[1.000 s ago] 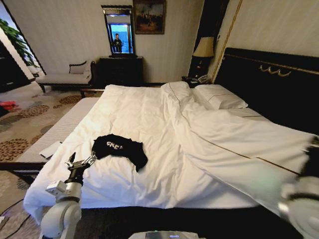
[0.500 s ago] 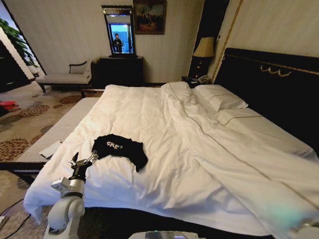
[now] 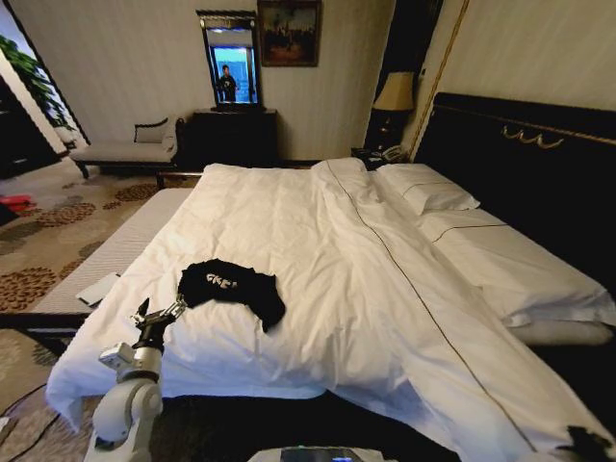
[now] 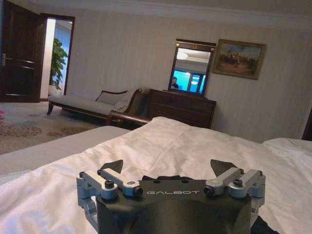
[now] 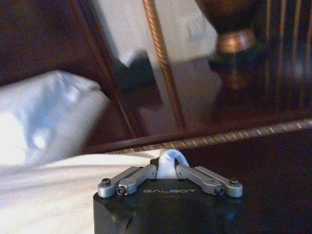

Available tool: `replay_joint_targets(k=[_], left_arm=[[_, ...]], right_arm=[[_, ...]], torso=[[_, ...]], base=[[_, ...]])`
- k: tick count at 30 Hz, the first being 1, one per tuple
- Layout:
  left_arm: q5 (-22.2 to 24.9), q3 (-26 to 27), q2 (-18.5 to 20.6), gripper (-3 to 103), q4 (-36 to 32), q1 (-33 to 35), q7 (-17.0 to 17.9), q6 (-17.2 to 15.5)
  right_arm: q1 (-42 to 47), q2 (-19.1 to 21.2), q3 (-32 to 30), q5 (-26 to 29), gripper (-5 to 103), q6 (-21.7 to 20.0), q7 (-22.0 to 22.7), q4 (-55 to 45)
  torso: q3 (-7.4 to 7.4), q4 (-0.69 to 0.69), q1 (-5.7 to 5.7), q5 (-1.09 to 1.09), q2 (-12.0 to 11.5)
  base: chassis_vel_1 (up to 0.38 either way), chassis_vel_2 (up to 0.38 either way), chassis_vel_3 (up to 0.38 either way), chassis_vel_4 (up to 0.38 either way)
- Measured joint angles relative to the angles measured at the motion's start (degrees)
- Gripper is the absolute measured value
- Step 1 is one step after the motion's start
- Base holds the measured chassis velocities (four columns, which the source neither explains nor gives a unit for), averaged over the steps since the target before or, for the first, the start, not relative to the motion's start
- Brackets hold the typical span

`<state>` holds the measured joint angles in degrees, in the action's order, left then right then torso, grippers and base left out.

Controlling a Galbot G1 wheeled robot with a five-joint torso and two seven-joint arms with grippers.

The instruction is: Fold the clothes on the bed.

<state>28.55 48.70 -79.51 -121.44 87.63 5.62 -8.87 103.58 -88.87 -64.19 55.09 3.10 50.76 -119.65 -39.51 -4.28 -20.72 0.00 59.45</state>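
The clothes are one black T-shirt with white lettering, lying crumpled on the near left part of the bed. My left gripper hovers just short of the shirt's left edge, open and empty. In the left wrist view the left gripper points over the duvet, with a dark bit of shirt beyond its fingers. My right gripper is shut on a fold of white duvet. In the head view the right gripper sits at the bed's near right corner.
White pillows lie by the dark headboard. A pale chaise bench and a dark dresser stand by the far wall, with a lamp beside the bed. Patterned carpet lies to the left.
The right arm has dropped to the near right corner, dragging the duvet's right side down and toward the bed's foot. That uncovered the sheet and pillows. The left gripper shifted only slightly.
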Motion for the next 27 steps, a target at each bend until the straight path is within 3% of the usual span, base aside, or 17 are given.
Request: replay_joint_targets(k=[8, 13, 14, 16, 17, 20, 23, 25, 27], left_arm=[[-0.7, 0.1, -0.7, 100, -1.3, 0.9, 0.1, -0.1], [-1.1, 0.6, -1.1, 100, -2.4, 1.8, 0.1, -0.1], [-1.2, 0.7, -1.1, 100, -2.7, 2.1, 0.2, -0.1], [-1.4, 0.9, -1.2, 100, -3.3, 2.6, 0.2, -0.1], [-1.5, 1.1, -1.2, 100, -4.0, 3.2, 0.2, -0.1], [-1.6, 1.5, -1.3, 100, -4.6, 3.8, 0.2, -0.1], [-1.7, 1.9, -1.4, 100, -5.5, 4.6, 0.3, -0.1], [-1.8, 2.0, -1.6, 100, -5.7, 4.8, 0.3, -0.1], [-1.8, 2.1, -1.8, 100, -6.1, 5.1, 0.4, -0.1]], right_arm=[[-1.4, 1.4, 1.8, -0.2, 1, 0.3, 1.3, 8.5], [-1.5, 1.7, 2.8, -0.4, 1, 0.2, 3.0, 8.8], [-1.4, 1.7, 3.0, -0.4, 6, 0.1, 3.4, 7.9], [-1.0, 1.5, 3.2, -0.4, 6, -0.2, 3.7, 5.9], [-0.3, 1.2, 3.1, -0.7, 24, -0.6, 4.4, 2.0], [0.5, 1.0, 2.2, -1.8, 29, -0.7, 4.8, -2.7], [1.3, 1.0, -0.6, -4.4, 45, -1.2, 4.8, -11.1], [1.3, 1.2, -1.7, -4.8, 45, -1.7, 4.8, -13.4], [0.8, 1.7, -3.3, -5.3, 56, -2.8, 4.9, -16.8]], torso=[[0.00, 0.01, 0.00, 0.00, 0.0], [0.00, -0.10, 0.00, 0.00, 0.0], [0.00, -0.16, 0.00, 0.02, 0.0], [0.00, -0.16, 0.00, 0.00, 0.0], [0.00, -0.15, 0.01, 0.02, 0.0], [0.00, -0.07, 0.01, 0.00, 0.0], [0.00, -0.07, 0.00, -0.03, 0.0], [0.00, -0.06, 0.00, -0.02, 0.0], [0.00, -0.05, 0.01, -0.02, 0.0]], base=[[0.000, 0.000, 0.000, 0.000], [0.000, 0.000, 0.000, 0.000], [0.000, 0.000, 0.000, 0.000], [0.000, 0.000, 0.000, 0.000], [0.000, 0.000, 0.000, 0.000], [0.000, 0.000, 0.000, 0.000], [0.000, 0.000, 0.000, 0.000], [0.000, 0.000, 0.000, 0.000], [0.000, 0.000, 0.000, 0.000]])
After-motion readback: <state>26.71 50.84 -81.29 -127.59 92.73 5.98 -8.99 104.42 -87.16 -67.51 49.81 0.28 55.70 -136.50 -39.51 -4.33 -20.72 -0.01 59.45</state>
